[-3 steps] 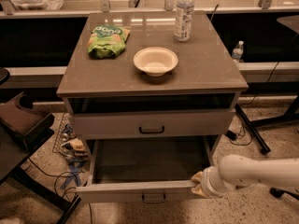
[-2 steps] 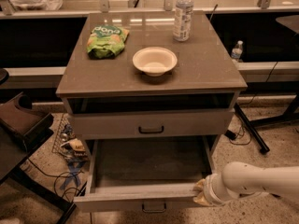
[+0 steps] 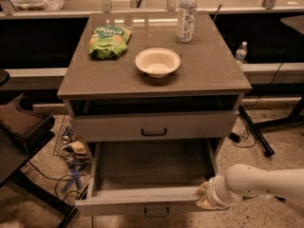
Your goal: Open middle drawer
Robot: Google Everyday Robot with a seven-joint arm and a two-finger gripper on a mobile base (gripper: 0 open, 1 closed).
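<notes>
The grey cabinet fills the middle of the scene. Its top carries a few loose items and its drawers face the near side. The middle drawer stands pulled well out towards the near edge, with its plain grey inside in full view and nothing in it. Its low front panel runs along the bottom of the scene.

The white arm reaches in from the right at the height of that front panel. Above the open drawer, the upper drawer sits flush and closed.

The gripper is at the near right corner of the middle drawer, against the right end of the front panel. It is slightly apart, but whether it is opening or clamped on the panel cannot be told from here.

On the top, a pale bowl sits near the centre. A green snack bag lies to its far left and a water bottle stands upright to its far right. The drawer's small black handle is centred on the front, well to the left of the gripper.

The pull looks essentially finished, since the drawer is out most of the way. The next move probably calls for letting go of the corner and drawing the arm back to the right and near side. It should do so without nudging the drawer back in.
</notes>
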